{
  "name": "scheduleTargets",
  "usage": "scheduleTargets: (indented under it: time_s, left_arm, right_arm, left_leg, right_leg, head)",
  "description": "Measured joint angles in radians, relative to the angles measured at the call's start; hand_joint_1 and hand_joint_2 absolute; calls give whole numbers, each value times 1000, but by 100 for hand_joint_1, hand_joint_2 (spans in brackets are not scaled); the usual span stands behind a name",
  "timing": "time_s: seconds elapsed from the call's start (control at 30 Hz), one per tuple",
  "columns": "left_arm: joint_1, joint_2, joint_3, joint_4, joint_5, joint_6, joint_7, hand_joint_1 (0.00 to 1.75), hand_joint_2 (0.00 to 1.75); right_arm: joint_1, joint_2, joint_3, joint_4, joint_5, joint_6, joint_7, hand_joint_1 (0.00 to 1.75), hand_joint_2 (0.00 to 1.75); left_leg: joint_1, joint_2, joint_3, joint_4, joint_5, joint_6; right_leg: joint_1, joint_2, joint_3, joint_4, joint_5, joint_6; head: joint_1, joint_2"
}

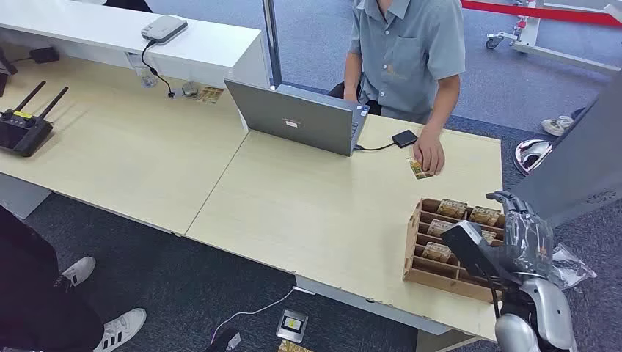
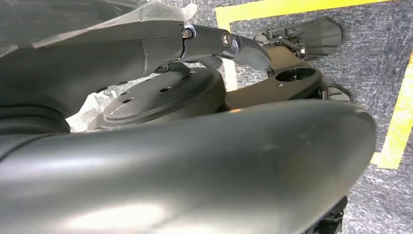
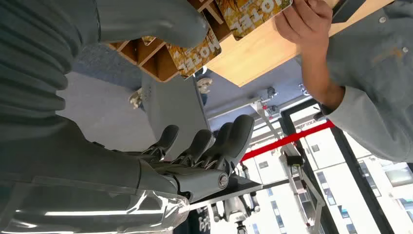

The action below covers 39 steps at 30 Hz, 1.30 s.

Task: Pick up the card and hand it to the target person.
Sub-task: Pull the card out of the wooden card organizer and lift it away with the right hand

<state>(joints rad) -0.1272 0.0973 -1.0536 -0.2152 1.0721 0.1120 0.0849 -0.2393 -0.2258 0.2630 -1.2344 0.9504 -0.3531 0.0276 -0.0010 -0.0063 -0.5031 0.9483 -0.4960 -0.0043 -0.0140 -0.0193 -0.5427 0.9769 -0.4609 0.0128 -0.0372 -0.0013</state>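
Note:
A patterned card point(image 1: 418, 169) lies flat on the light wood desk point(image 1: 308, 213), under the fingertips of the person in a grey shirt point(image 1: 407, 51) seated behind it. The right wrist view shows other cards in their box next to the person's hand point(image 3: 302, 19). My right hand point(image 1: 524, 235) hovers over the right end of a wooden card box point(image 1: 418, 257); its fingers point(image 3: 204, 146) are stretched out and apart, holding nothing. My left hand point(image 2: 160, 48) hangs low over the carpet, with one finger extended and nothing in it.
Several more cards point(image 1: 451, 208) stand in the box's slots. An open grey laptop point(image 1: 297, 117) and a small black device point(image 1: 404, 138) sit beside the person. A black router point(image 1: 22, 132) is at the far left. A grey panel point(image 1: 587, 161) stands close on my right. Another person point(image 1: 29, 293) stands at lower left.

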Motion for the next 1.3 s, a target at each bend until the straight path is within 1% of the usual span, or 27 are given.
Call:
scheduleTargets:
  time_s: [0.43,0.63,0.8,1.0,1.3]
  left_arm:
    - [5,-1,0,0,17,13,14,0,0]
    - [5,-3,0,0,24,21,15,0,0]
    - [5,-3,0,0,24,22,15,0,0]
    - [5,-3,0,0,23,22,15,0,0]
    - [5,-3,0,0,21,20,17,0,0]
  right_arm:
    - [-24,4,22,108,-35,-25,0,69,175]
    - [-24,-3,29,137,-43,-29,7,69,175]
    - [-24,-9,31,156,-51,-34,17,65,175]
    - [-24,-19,31,176,-54,-35,24,68,175]
    - [-22,-35,30,195,-61,-38,39,77,175]
  left_leg:
    - [0,0,0,0,0,0]
    - [0,0,0,0,0,0]
    - [0,0,0,0,0,0]
    - [0,0,0,0,0,0]
    - [0,0,0,0,0,0]
  right_leg:
    - [0,0,-1,0,0,0]
    - [0,0,-1,0,0,0]
    - [0,0,-1,0,0,0]
    - [0,0,-1,0,0,0]
    - [0,0,-1,0,0,0]
  head:
    - [0,0]
    - [0,0]
    - [0,0]
    - [0,0]
    - [0,0]
